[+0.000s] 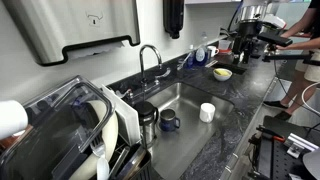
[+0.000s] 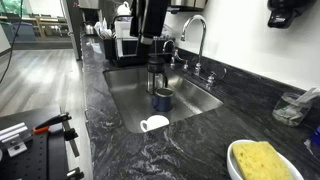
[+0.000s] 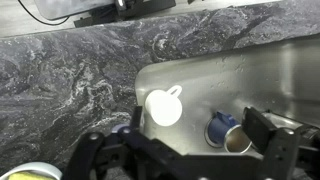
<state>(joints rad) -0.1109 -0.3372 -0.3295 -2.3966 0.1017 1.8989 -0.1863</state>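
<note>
The wrist view shows my gripper [image 3: 198, 128]. It hangs open above the steel sink [image 3: 262, 78], and nothing is between its fingers. Straight below, a white mug [image 3: 165, 106] stands on the sink floor, handle toward the counter. A blue mug [image 3: 224, 131] lies beside the right finger [image 3: 262, 128], its pale inside showing. Both exterior views show the white mug [image 1: 207, 112] [image 2: 155, 123] near the sink's front wall. The blue mug [image 1: 169, 121] [image 2: 162, 99] sits deeper in, next to a tall dark French press [image 1: 146, 118] [image 2: 155, 72].
A curved faucet [image 1: 150, 58] [image 2: 196, 38] rises behind the sink. A dish rack with plates [image 1: 95, 130] stands at one end. A bowl with a yellow sponge [image 1: 222, 73] [image 2: 262, 160] sits on the dark marbled counter [image 3: 70, 80] at the other end.
</note>
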